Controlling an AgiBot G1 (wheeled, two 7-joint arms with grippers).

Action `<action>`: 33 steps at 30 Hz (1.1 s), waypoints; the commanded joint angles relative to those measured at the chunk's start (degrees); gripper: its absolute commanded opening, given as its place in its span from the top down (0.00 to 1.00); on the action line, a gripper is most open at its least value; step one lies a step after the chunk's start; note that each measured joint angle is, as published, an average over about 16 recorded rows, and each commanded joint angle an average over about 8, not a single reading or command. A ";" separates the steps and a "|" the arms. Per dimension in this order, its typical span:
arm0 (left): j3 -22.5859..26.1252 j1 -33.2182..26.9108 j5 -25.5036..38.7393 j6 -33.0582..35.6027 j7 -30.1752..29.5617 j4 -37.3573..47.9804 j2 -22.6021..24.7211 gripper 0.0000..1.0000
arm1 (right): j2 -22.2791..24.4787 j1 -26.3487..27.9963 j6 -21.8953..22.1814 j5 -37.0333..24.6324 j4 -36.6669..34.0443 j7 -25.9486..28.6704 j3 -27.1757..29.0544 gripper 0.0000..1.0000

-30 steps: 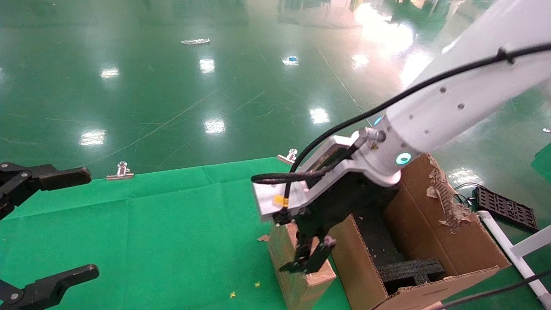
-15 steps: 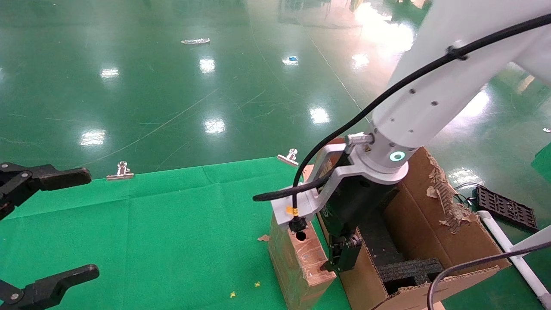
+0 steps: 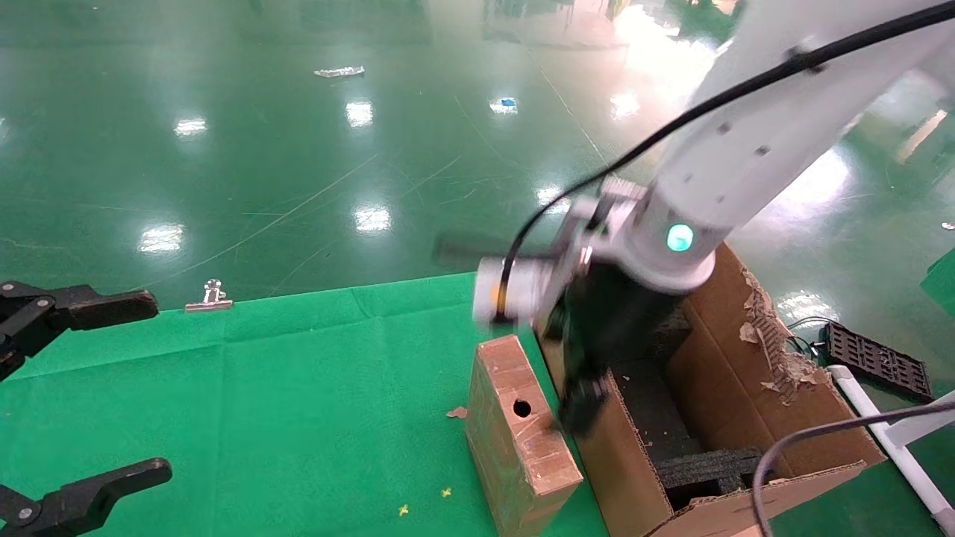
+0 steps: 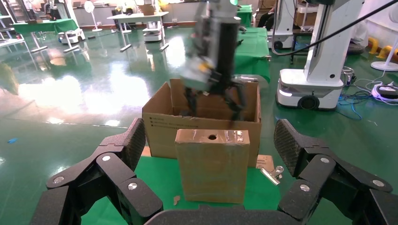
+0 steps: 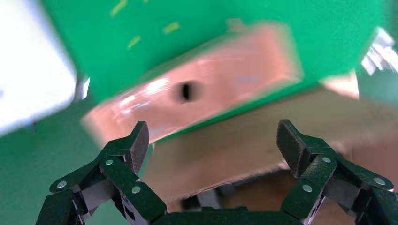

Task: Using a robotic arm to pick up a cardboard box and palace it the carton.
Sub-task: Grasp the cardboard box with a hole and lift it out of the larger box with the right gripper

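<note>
Carton (image 3: pixel 753 418), flaps up, is sitting on green cloth (image 3: pixel 261 388). Cardboard box (image 3: pixel 518 432) is standing on edge just left of it, long axis running front-to-back, holed narrow side up, brown, taped, worn. R gripper (image 5: pixel 213 154) is hanging above w/ fingers spread wide, empty; L gripper (image 4: pixel 211 168) is idling far left, wide.

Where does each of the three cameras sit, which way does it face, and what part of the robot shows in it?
Head view: high on the robot, facing down at the green cloth-covered table; shows the white right arm and the left pincer.
Left wrist view: behind the open left pincer, facing across the table at the small brown cardboard box.
Right wrist view: behind the open right pincer, facing down over the large brown corrugated carton.
All share the small box with its round hole.
</note>
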 commanded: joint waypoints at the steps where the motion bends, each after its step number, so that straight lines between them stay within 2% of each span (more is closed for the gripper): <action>1: 0.01 0.00 -0.01 0.00 0.00 0.00 0.00 0.00 | 1.32 0.57 1.62 0.09 -0.31 7.01 -0.16 0.00; 3: 0.02 0.00 -0.01 -0.01 0.01 0.00 -0.01 0.00 | 1.98 -0.11 2.28 1.71 -1.23 12.07 -0.15 0.00; 6: 0.03 -0.01 -0.02 -0.01 0.01 0.00 -0.01 0.00 | 2.35 -1.42 2.65 4.09 -3.06 16.33 -0.21 0.00; 16: 0.07 -0.01 -0.05 -0.03 0.03 0.00 -0.03 0.00 | -0.47 -5.59 2.72 5.58 -8.13 20.65 -1.86 0.00; 17: 0.07 -0.02 -0.05 -0.03 0.04 0.00 -0.03 0.00 | -0.74 -5.85 2.74 5.51 -8.33 20.77 -1.99 0.05; 18: 0.08 -0.02 -0.05 -0.03 0.04 0.00 -0.03 0.00 | -0.99 -6.05 2.77 5.38 -8.45 20.89 -2.12 0.14; 20: 0.08 -0.02 -0.06 -0.04 0.04 0.00 -0.03 0.01 | -1.40 -6.28 2.90 4.94 -8.44 21.21 -2.38 0.39; 22: 0.09 -0.02 -0.06 -0.04 0.05 0.00 -0.04 0.12 | -1.67 -6.36 3.11 4.43 -8.18 21.59 -2.60 0.64; 24: 0.10 -0.02 -0.07 -0.04 0.05 0.00 -0.04 0.33 | -1.83 -6.33 3.33 3.81 -7.72 22.10 -2.83 0.89; 25: 0.10 -0.02 -0.07 -0.05 0.05 0.00 -0.04 0.46 | -1.88 -6.31 3.44 3.54 -7.45 22.43 -2.94 0.97; 28: 0.12 -0.02 -0.08 -0.05 0.06 0.00 -0.05 0.82 | -1.91 -6.25 3.67 2.88 -6.64 23.43 -3.24 1.00; 29: 0.12 -0.03 -0.08 -0.05 0.06 0.00 -0.05 0.90 | -1.90 -6.23 3.73 2.69 -6.39 23.74 -3.33 1.00; 31: 0.13 -0.03 -0.09 -0.06 0.06 0.00 -0.05 0.99 | -1.87 -6.19 3.84 2.36 -5.92 24.30 -3.48 1.00; 33: 0.13 -0.03 -0.09 -0.06 0.07 0.00 -0.06 1.00 | -1.83 -6.13 3.95 2.04 -5.49 24.78 -3.61 1.00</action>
